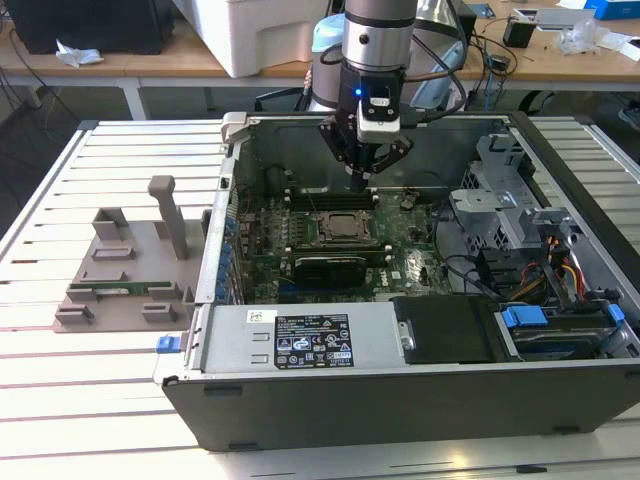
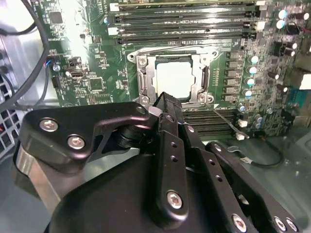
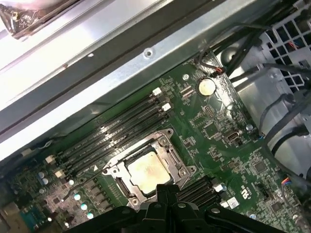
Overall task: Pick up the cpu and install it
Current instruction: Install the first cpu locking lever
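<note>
In the exterior view your tool (image 1: pixel 362 178) hangs clenched, holding nothing, just above the cpu (image 1: pixel 345 228), which lies in the socket (image 1: pixel 371 238) inside the open case (image 1: pixel 400 405). In the second wrist view the cpu (image 2: pixel 176 77) sits flat within the socket (image 2: pixel 146 78). In the first wrist view the clenched tool (image 3: pixel 166 190) is near the cpu (image 3: pixel 146 171).

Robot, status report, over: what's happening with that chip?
Gripper shut, empty, hovering by the socket. Cpu lying in the socket, not gripped. Nothing between them.
</note>
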Robot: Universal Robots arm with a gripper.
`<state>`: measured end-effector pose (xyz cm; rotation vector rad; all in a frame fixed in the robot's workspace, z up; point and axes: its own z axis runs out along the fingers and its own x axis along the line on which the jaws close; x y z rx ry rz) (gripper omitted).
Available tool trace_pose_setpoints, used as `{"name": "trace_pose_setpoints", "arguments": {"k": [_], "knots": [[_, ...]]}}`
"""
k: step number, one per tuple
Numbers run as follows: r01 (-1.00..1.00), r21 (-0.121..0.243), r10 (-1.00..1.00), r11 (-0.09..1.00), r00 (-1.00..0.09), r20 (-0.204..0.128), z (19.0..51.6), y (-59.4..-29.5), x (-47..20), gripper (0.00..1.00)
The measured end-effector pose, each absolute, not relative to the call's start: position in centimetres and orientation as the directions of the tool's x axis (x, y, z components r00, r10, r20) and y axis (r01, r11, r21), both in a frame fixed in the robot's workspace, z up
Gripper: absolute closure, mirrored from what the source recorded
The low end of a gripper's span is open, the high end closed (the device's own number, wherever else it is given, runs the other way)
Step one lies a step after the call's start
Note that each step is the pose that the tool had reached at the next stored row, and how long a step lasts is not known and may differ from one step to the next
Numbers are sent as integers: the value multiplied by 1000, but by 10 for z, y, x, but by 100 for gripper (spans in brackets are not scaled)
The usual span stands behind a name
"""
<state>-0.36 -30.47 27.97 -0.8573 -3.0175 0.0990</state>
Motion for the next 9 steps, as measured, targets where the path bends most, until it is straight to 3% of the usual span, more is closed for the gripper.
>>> {"name": "trace_pose_setpoints", "arguments": {"k": [9], "knots": [[426,-61,426,903,-905,-14,280,-305,-4,89]]}}
